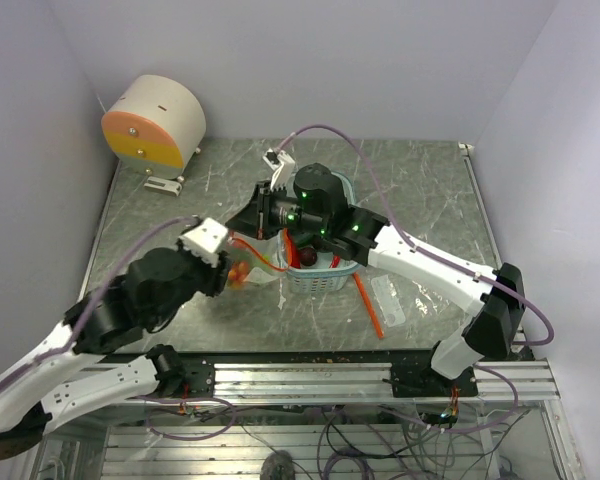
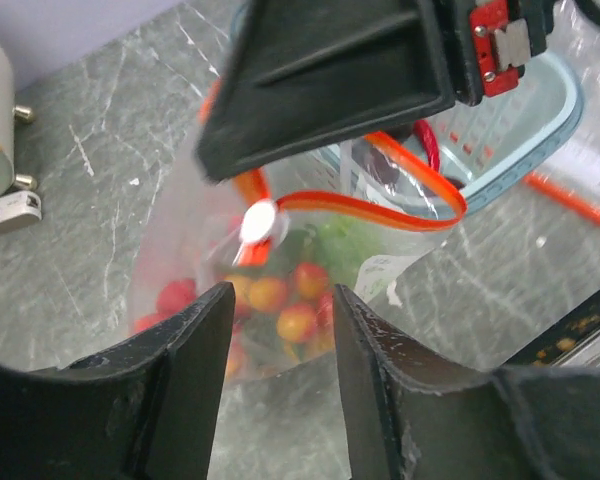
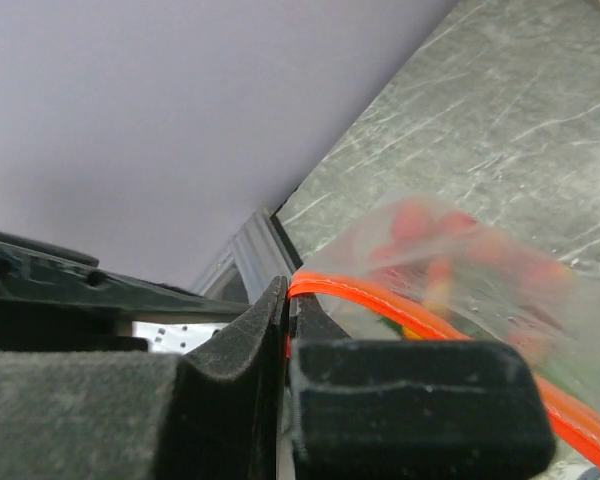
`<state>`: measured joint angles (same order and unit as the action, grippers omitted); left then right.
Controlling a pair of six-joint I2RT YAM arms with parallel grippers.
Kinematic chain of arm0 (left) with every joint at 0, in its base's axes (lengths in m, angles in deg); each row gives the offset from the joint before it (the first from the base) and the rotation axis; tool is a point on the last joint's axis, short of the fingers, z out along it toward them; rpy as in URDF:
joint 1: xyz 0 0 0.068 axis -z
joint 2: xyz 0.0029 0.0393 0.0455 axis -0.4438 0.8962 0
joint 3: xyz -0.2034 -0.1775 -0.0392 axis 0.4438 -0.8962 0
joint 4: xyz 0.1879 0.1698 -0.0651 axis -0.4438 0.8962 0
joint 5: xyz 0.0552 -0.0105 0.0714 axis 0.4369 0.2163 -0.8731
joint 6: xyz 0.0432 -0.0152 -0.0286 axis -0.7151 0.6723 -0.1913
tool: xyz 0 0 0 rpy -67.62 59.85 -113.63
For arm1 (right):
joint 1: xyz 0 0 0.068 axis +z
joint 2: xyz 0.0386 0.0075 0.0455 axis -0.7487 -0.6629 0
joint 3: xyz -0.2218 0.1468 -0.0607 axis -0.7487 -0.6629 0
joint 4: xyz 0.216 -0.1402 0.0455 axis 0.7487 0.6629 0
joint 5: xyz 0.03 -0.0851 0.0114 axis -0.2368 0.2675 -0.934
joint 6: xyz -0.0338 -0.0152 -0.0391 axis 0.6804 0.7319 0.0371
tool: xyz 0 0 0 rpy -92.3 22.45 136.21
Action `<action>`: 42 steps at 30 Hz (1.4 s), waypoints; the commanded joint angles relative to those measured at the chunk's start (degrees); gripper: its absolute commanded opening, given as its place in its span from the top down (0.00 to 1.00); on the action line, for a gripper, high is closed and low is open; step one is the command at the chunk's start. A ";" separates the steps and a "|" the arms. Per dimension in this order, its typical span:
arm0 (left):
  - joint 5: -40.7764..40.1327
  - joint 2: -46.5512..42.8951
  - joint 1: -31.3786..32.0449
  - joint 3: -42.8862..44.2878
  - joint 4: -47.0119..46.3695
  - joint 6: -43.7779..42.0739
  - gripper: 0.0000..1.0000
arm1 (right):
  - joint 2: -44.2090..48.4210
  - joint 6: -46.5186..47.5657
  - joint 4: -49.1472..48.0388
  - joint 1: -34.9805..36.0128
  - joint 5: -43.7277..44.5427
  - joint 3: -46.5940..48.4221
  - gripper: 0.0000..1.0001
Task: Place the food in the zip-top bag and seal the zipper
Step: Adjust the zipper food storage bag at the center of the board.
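The clear zip-top bag (image 1: 252, 262) lies left of the basket, holding several red, orange, yellow and green food pieces (image 2: 296, 322). Its orange-red zipper (image 2: 380, 215) curves open, with a white round slider (image 2: 260, 222) on it. My right gripper (image 3: 288, 300) is shut on the zipper strip (image 3: 380, 300) at the bag's mouth and holds that edge up; it shows in the top view (image 1: 267, 213). My left gripper (image 2: 280, 290) is open, its fingers in front of the bag; it shows in the top view (image 1: 223, 268). One dark red piece (image 1: 307, 257) sits in the basket.
The light-blue mesh basket (image 1: 330, 278) stands mid-table under the right arm. An orange strip (image 1: 367, 300) and clear plastic (image 1: 388, 298) lie to its right. A cream and orange cylinder (image 1: 155, 122) stands at the back left. Walls close in on three sides.
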<state>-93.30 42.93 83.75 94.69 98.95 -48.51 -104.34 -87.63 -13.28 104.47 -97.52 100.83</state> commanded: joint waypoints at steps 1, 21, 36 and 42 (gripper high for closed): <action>5.41 4.71 -0.03 -0.60 -4.46 -11.50 0.42 | 1.31 -0.13 0.62 -0.55 -5.54 2.24 1.00; 10.30 -12.70 -0.02 -13.06 -24.53 -28.09 0.45 | 6.49 -5.91 -4.23 -5.75 -17.25 0.42 1.00; 18.15 -8.00 -0.02 -13.67 -27.69 -32.00 0.46 | 6.29 -8.60 -5.46 -5.89 -19.66 1.04 1.00; 16.22 -7.59 -0.06 -14.61 -29.48 -32.51 0.60 | 6.69 -9.38 -6.50 -5.89 -20.19 0.10 1.00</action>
<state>-77.36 35.34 83.75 81.03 73.11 -80.20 -99.86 -95.70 -14.63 98.89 -116.25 100.13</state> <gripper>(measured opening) 0.445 0.009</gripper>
